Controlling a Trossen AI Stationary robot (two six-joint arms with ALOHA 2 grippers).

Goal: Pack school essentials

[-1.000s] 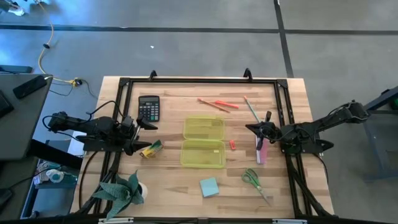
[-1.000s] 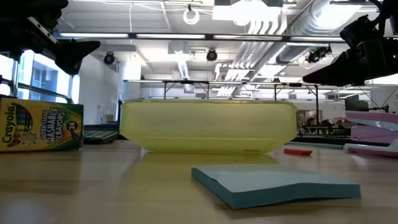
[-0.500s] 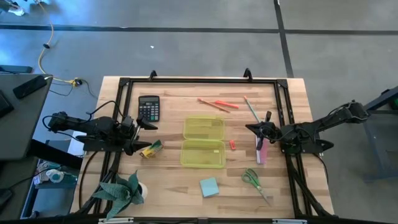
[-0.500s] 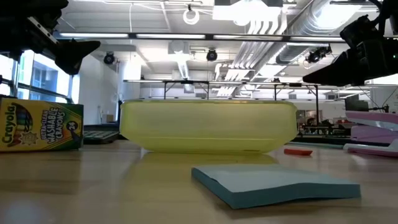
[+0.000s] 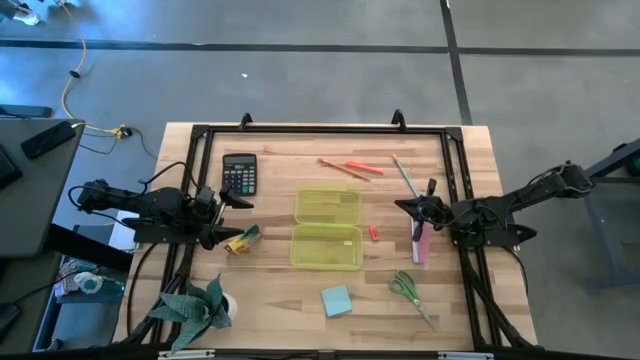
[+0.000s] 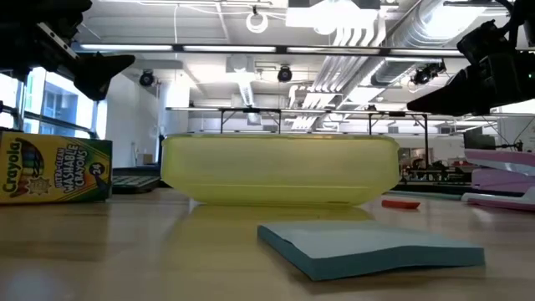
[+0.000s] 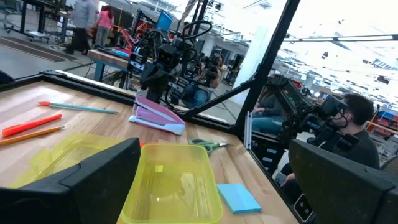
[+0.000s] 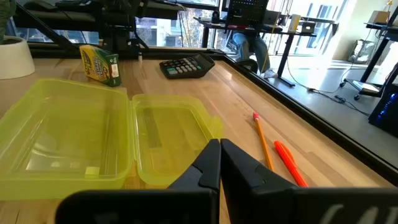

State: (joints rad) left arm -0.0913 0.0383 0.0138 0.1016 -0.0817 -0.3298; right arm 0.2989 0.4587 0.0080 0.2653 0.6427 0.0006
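Hiding most tabletop items in low view: yellow-green case (image 6: 280, 170).

Seen past two dark, wide-spread fingers (image 7: 93, 180) of the left gripper (image 7: 217, 186): a translucent yellow-green plastic case (image 7: 155, 180) lying open on a wooden table (image 7: 25, 106). Beyond the case, a pink stapler (image 7: 157, 116), with the right arm's gripper (image 7: 155, 78) above it. Green-handled scissors (image 7: 208, 145) just past the case's far edge. A light blue sticky-note pad (image 7: 239, 198) beside the case. An orange pen (image 7: 31, 124), an orange pencil (image 7: 25, 136) and a thin green pencil (image 7: 78, 107) lying apart from one another. A seated person (image 7: 348, 127) beyond the table.
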